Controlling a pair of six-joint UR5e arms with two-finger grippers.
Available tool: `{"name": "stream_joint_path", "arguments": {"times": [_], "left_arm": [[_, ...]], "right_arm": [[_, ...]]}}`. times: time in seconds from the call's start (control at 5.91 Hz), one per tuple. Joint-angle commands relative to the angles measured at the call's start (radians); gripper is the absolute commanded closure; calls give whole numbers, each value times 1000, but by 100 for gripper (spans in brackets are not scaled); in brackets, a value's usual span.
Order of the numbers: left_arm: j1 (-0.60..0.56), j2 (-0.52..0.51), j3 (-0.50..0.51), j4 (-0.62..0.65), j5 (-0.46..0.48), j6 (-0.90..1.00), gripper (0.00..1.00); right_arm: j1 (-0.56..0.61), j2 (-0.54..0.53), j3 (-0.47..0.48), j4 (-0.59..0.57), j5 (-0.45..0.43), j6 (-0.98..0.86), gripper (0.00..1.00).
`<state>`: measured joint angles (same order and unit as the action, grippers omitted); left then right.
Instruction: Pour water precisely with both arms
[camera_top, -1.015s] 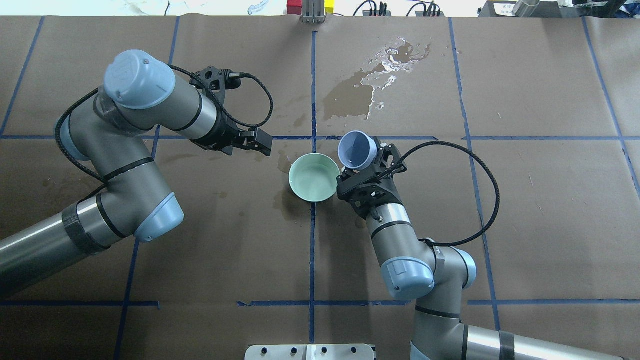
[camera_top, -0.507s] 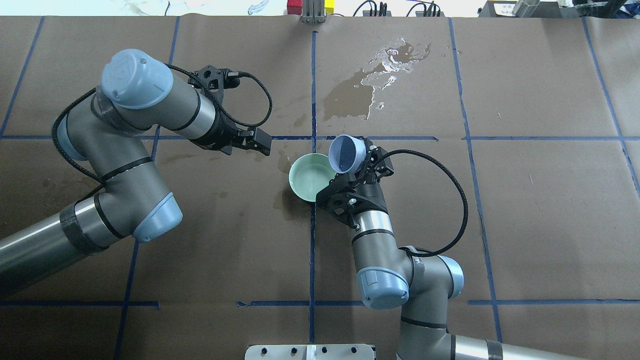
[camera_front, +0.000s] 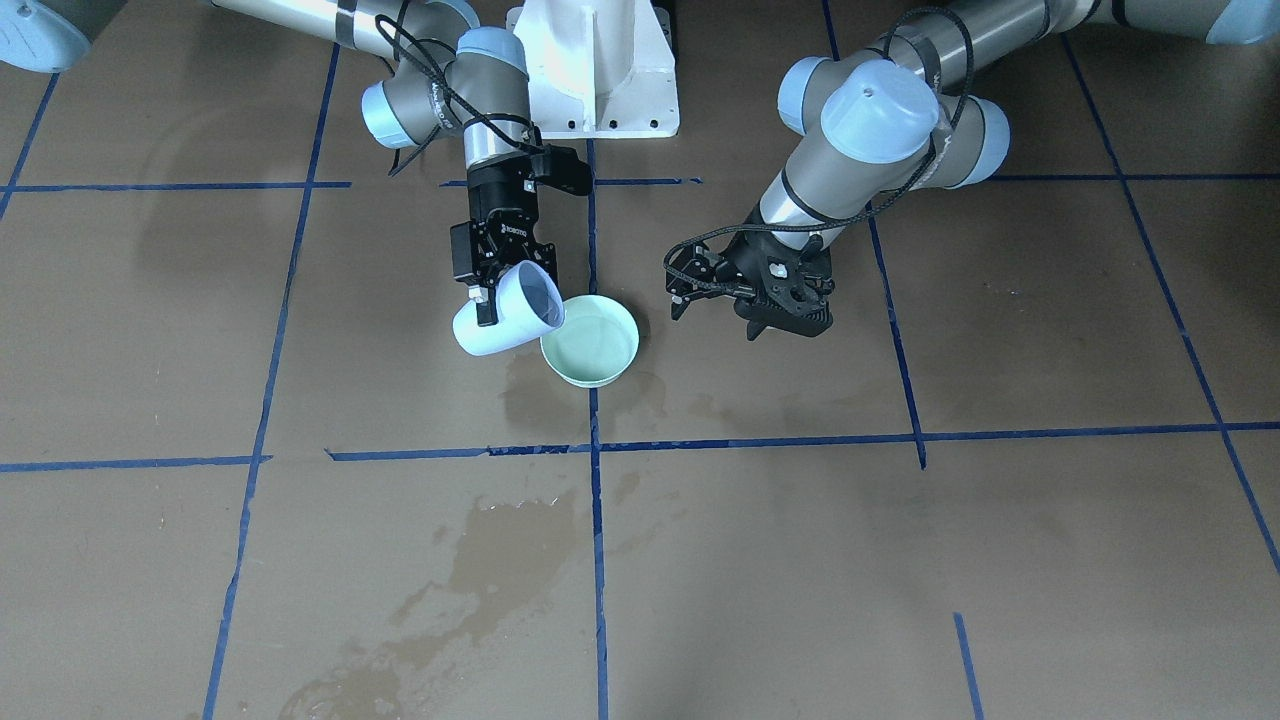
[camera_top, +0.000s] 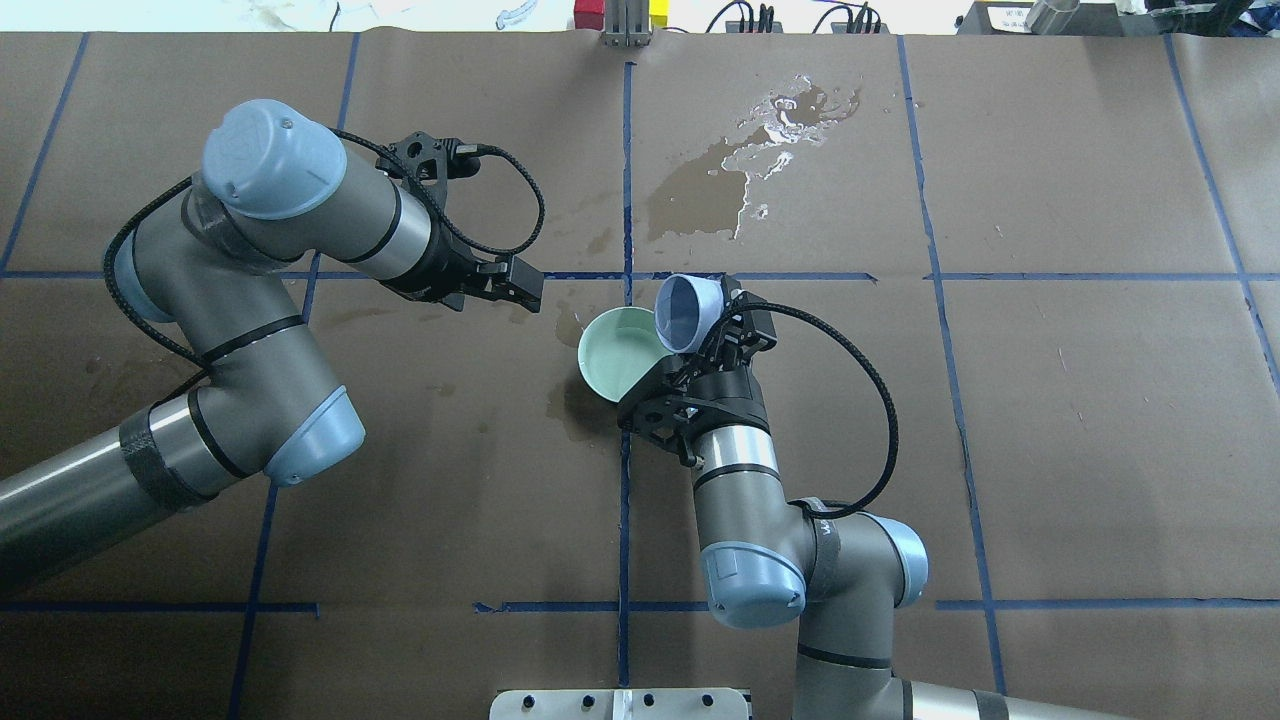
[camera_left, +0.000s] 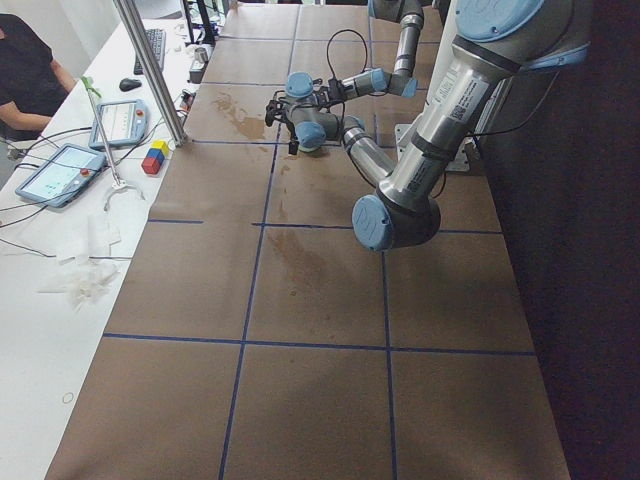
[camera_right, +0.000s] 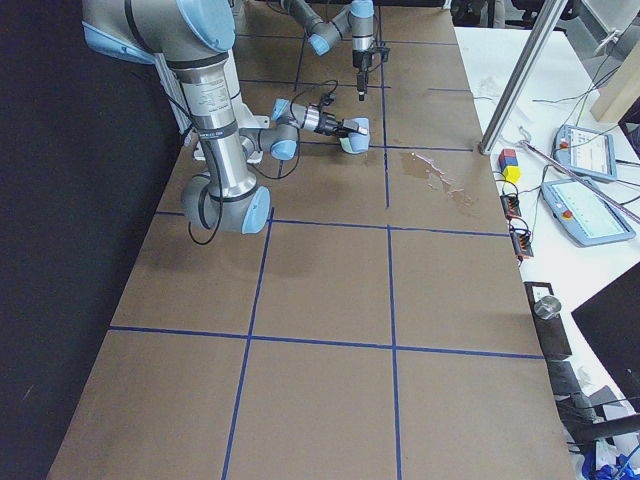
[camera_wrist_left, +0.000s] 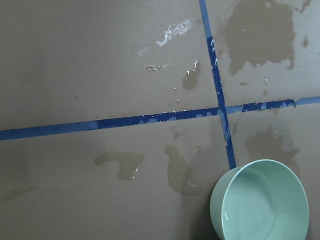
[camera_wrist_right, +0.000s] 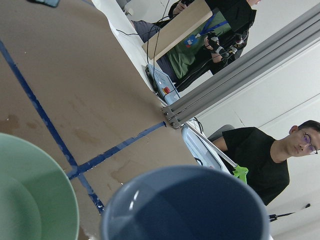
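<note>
Stained paper (camera_top: 1050, 450) surrounds bowl (camera_top: 612, 360); right arm (camera_top: 740, 475) tilts cup (camera_top: 685, 310) above it.

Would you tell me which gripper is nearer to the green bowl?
Right. The right gripper holds a cup tilted at the bowl; the left gripper hangs apart on its other side.

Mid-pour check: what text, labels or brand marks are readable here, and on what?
"ROBOTIQ": faint white print on the body of the right gripper, above the cup, front view; barely legible.
Dark lettering on the left arm, left side view: too blurred.
White label, far table edge, overhead view: too small.
</note>
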<state>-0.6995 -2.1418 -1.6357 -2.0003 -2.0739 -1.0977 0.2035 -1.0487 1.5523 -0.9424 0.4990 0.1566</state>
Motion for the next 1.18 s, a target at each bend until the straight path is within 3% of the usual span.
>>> {"name": "stream_joint_path", "arguments": {"times": [0.0,1.01], "left_arm": [[2,0,2,-2,0,1,0],[2,0,0,0,0,-1,0]], "right_arm": [[-6,-1,0,-10,-17,-130,97],[-16,-7,2,-27,-59,-241,96]]}}
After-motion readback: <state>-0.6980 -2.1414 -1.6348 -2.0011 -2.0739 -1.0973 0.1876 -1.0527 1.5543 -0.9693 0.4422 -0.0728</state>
